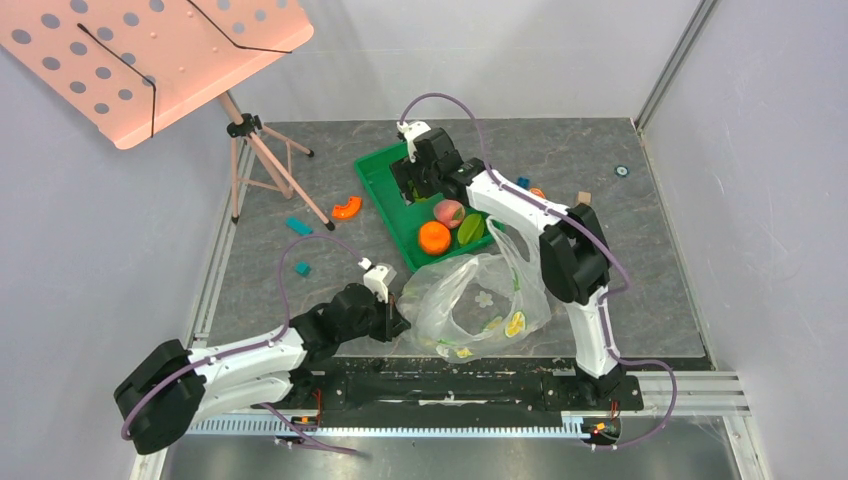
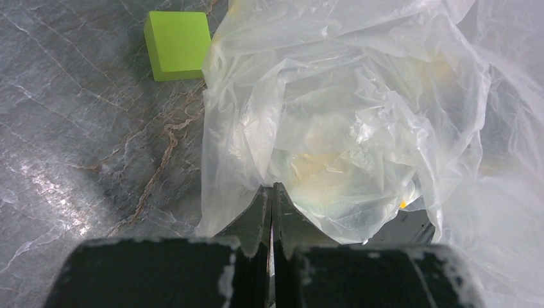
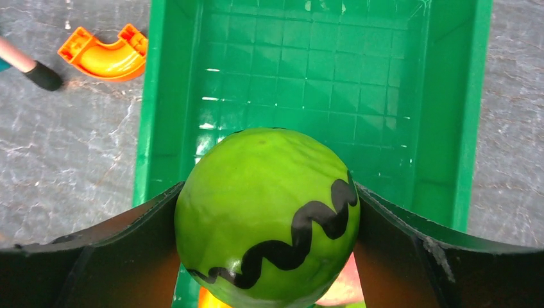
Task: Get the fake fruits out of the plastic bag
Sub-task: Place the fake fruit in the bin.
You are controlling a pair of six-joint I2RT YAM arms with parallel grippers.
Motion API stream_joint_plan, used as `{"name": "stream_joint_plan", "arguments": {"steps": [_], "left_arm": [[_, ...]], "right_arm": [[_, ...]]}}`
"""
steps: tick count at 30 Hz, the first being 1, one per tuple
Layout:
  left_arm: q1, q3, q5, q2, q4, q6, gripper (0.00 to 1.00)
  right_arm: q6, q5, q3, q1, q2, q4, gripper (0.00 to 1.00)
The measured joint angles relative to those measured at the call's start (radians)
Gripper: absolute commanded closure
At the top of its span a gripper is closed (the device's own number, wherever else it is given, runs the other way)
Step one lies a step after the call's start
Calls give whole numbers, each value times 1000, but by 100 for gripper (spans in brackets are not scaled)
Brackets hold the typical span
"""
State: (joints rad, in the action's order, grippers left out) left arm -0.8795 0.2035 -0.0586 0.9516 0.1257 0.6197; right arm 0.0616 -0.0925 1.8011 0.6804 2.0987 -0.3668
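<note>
The clear plastic bag (image 1: 480,300) lies crumpled on the table, mouth facing the arms. My left gripper (image 1: 400,322) is shut on the bag's left edge; in the left wrist view the film (image 2: 346,115) bunches right at the closed fingertips of the left gripper (image 2: 272,189). My right gripper (image 1: 412,185) hovers over the green tray (image 1: 375,175) and grips the striped green watermelon ball (image 3: 266,215) between its wide-set fingers. In the tray lie the pink peach (image 1: 449,212), the orange (image 1: 434,237) and the green ribbed oval piece (image 1: 471,229).
An orange curved toy piece (image 1: 346,208) lies left of the tray. A pink music stand (image 1: 150,60) on tripod legs (image 1: 270,165) stands at the back left. Teal blocks (image 1: 298,226) sit on the left, and a lime block (image 2: 178,45) lies beside the bag.
</note>
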Motion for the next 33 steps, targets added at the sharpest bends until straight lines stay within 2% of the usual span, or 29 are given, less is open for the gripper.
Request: {"name": "stream_joint_plan", "arguments": {"steps": [11, 19, 29, 33], "left_arm": [[0, 0, 1, -6, 0, 0, 98], [0, -1, 3, -6, 0, 0, 98], [0, -1, 5, -17, -2, 0, 98], [0, -1, 5, -53, -31, 0, 98]], "right_arm": [[7, 77, 41, -52, 124, 76, 18], [-7, 135, 42, -55, 162, 97, 2], [-12, 164, 41, -62, 153, 116, 2], [-14, 138, -23, -64, 63, 117, 2]]}}
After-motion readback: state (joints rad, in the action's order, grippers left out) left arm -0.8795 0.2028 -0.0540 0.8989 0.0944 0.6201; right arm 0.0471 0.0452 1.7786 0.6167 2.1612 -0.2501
